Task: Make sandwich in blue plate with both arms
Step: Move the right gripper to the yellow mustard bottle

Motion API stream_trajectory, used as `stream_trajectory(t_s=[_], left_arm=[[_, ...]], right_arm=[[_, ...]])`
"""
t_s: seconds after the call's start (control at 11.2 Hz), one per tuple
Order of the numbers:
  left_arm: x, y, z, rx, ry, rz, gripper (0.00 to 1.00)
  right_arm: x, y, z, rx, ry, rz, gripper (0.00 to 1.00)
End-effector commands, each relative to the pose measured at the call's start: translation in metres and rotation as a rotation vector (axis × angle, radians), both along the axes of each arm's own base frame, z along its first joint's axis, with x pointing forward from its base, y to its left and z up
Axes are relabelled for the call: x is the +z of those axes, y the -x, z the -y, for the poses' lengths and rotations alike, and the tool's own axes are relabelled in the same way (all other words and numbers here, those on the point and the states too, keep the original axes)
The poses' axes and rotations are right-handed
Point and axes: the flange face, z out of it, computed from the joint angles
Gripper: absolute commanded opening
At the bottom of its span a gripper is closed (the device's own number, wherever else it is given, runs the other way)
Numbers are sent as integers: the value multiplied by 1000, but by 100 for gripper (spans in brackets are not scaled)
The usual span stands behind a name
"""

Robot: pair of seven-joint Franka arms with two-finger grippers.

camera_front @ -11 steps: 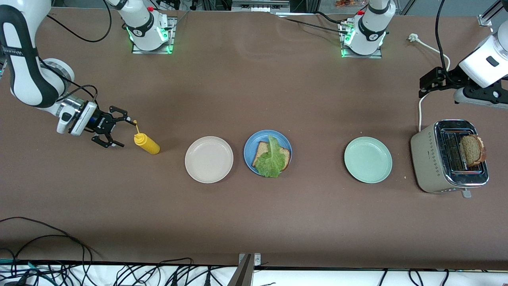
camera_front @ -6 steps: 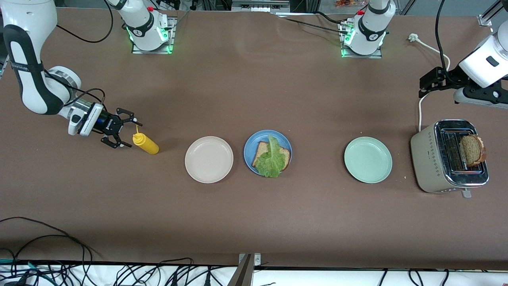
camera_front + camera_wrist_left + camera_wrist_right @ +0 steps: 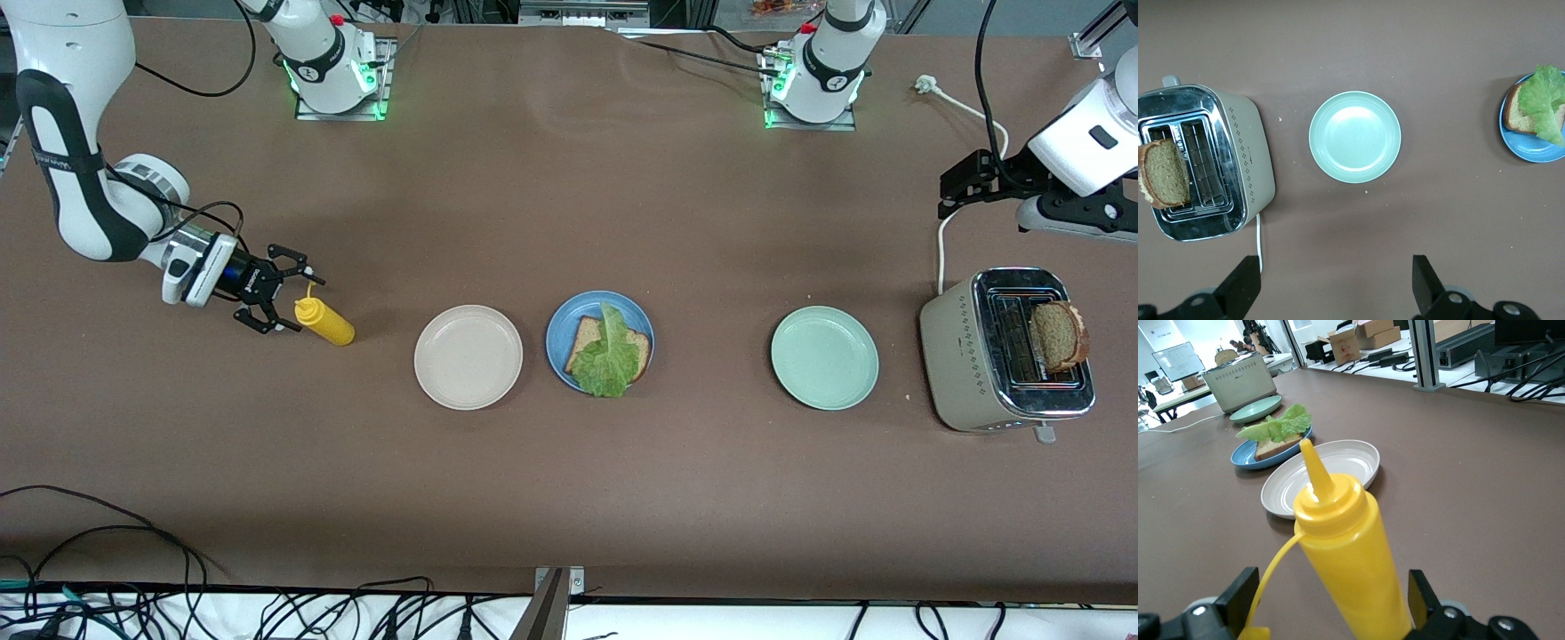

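On the blue plate (image 3: 558,333): one bread slice (image 3: 587,339) under lettuce (image 3: 610,358).
Toaster (image 3: 956,356): holds second bread slice (image 3: 1056,335).
Right gripper (image 3: 286,300): jaws wide, flanking yellow bottle (image 3: 324,321), no grip.
Left gripper (image 3: 1331,287): spread empty, above table near toaster.

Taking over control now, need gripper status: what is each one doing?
Left gripper: open, empty, over the table beside the toaster.
Right gripper: open around the mustard bottle, not gripping.
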Motion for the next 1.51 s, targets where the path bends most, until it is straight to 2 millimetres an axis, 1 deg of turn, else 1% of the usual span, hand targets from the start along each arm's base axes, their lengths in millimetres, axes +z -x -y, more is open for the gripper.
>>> stream_trajectory(t_s=[0.0,0.27,0.44,0.62,0.8,0.98,1.07,1.42], left_arm=[[2,2,0,-10,-19,1,100],[2,2,0,-10,-19,1,100],[3,2,0,-9,-19,3,100],[2,2,0,-10,-19,1,100],[2,2,0,-10,-19,1,100],[3,2,0,-9,-19,3,100],[3,2,0,-9,-19,3,100],[2,2,0,-10,-19,1,100]], right_arm=[[1,-9,-2,-47,-42,-2,99],[1,-9,-2,-67,-62,-39,99],[3,-9,-6,-88,-109,-112,99],[2,-7,-9,-85,-139,-136,99],[-3,-6,-10,-78,-139,-135,99],[-7,-9,-23,-58,-146,-131,99],[-7,-13,-24,-47,-137,-106,99],[-9,-15,-25,-51,-141,-103,99]])
